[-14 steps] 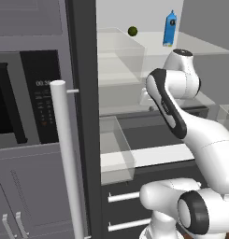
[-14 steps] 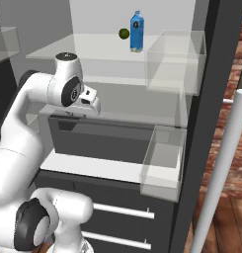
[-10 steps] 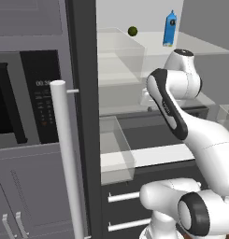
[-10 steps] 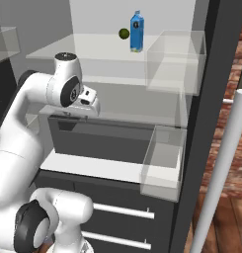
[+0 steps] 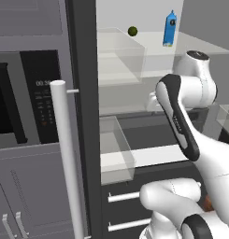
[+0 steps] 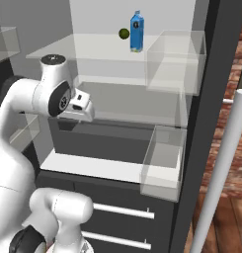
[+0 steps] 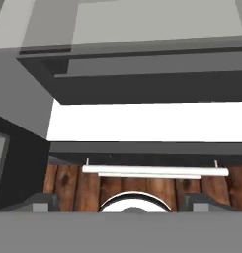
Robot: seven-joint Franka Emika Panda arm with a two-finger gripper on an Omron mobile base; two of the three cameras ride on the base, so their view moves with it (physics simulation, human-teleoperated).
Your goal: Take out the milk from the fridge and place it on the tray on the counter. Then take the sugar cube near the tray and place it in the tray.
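We see the milk standing upright on the fridge's top shelf, well above our fingers, which point downward, spread wide and empty.

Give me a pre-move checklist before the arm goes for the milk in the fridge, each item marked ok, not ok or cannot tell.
1. Fridge door open, shelves exposed: ok.
2. Milk upright on the upper glass shelf: ok.
3. Milk clear of its neighbour: the dark-green ball sits just beside the carton, apart from it: ok, but close.
4. Gripper open with nothing between its fingers: ok.
5. Gripper aimed at the milk: not ok; the hand view looks down at a lower drawer handle and the floor, and the hand sits well below the milk's shelf.
6. Tray ready on the counter: cannot tell.
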